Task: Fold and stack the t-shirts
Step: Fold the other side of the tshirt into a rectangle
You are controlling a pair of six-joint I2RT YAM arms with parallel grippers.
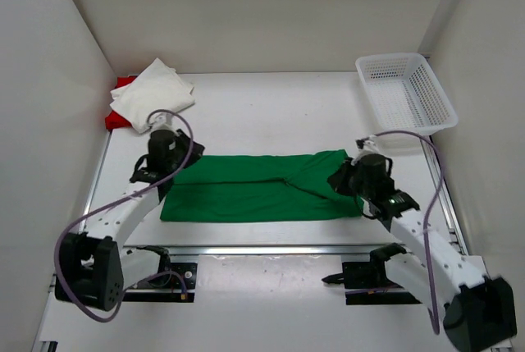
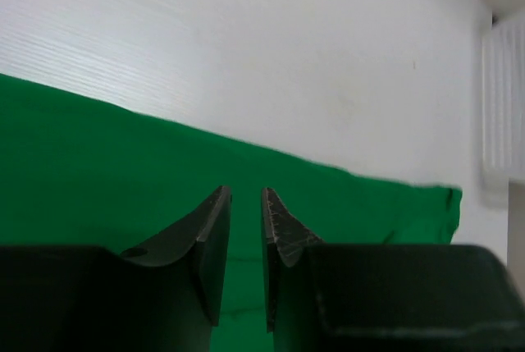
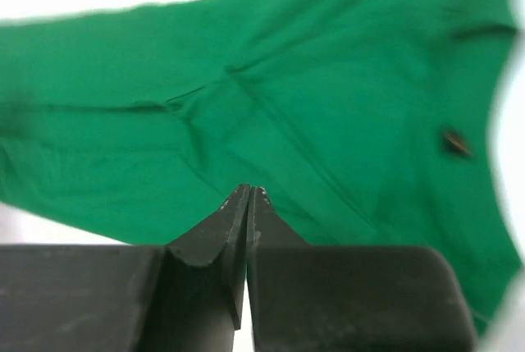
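The green t-shirt (image 1: pixel 246 188) lies flat across the middle of the table as a long folded strip. My left gripper (image 1: pixel 180 167) hovers over its left end. In the left wrist view its jaws (image 2: pixel 246 192) stand a narrow gap apart, with nothing between them and green cloth (image 2: pixel 98 163) below. My right gripper (image 1: pixel 339 180) is over the shirt's right end. In the right wrist view it (image 3: pixel 249 189) is shut and empty above the cloth (image 3: pixel 328 81). The white t-shirt (image 1: pixel 154 93) lies folded on the red t-shirt (image 1: pixel 121 86) in the back left corner.
A white plastic mesh basket (image 1: pixel 406 89) stands at the back right corner; its edge shows in the left wrist view (image 2: pixel 502 106). White walls close the table on the left, back and right. Metal rails run along the near edge (image 1: pixel 262 249).
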